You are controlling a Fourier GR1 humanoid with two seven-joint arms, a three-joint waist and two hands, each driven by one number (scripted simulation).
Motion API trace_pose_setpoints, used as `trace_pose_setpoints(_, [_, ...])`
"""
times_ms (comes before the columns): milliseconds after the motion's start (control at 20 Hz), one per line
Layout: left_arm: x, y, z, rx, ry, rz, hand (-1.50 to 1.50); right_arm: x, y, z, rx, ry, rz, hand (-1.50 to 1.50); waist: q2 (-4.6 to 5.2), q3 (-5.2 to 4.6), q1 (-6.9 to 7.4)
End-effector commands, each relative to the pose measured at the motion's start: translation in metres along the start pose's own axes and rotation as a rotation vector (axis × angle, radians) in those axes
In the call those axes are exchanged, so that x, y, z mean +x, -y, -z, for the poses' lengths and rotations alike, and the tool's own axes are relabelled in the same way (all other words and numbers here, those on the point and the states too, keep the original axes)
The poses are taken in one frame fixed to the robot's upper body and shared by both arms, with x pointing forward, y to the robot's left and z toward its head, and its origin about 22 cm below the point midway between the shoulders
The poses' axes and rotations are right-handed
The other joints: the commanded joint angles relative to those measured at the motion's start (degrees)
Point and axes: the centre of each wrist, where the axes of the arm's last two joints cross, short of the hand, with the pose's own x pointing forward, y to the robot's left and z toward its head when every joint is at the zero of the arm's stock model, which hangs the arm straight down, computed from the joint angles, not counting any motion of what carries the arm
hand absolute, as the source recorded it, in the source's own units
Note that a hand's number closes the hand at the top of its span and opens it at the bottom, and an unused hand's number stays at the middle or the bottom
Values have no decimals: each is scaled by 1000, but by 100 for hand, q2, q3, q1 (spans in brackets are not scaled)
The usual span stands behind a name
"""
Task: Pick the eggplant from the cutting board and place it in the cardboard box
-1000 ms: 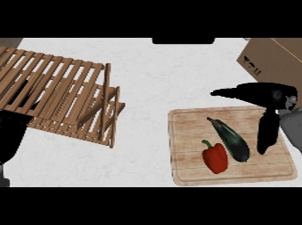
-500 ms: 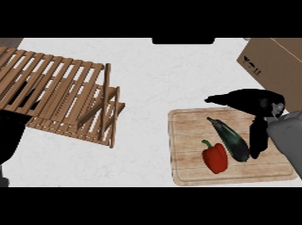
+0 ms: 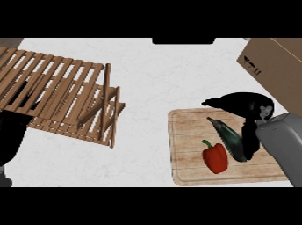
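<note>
hovering right hand open above eggplant on cutting board, not grasping

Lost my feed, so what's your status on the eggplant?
Right hand open over the cutting board, fingers beside the eggplant. Eggplant not gripped. Red pepper close alongside. Left hand low left.

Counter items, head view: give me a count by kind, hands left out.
Vegetables: 2, the eggplant and the red bell pepper
Cutting board: 1
Cardboard box: 1
Wooden slatted rack: 1
Total: 5
</note>
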Motion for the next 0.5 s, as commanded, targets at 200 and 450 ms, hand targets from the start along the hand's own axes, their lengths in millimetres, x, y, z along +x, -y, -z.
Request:
trace_pose_setpoints(200, [0,-11,-4,-5,-59,13,0,-12,-24,13,35,-39,-19,-150,33,-35,5])
trace_pose_setpoints(450, [-15,5,-6,2,-59,17,0,-20,-6,2,60,-22,-31,-150,31,-36,-6])
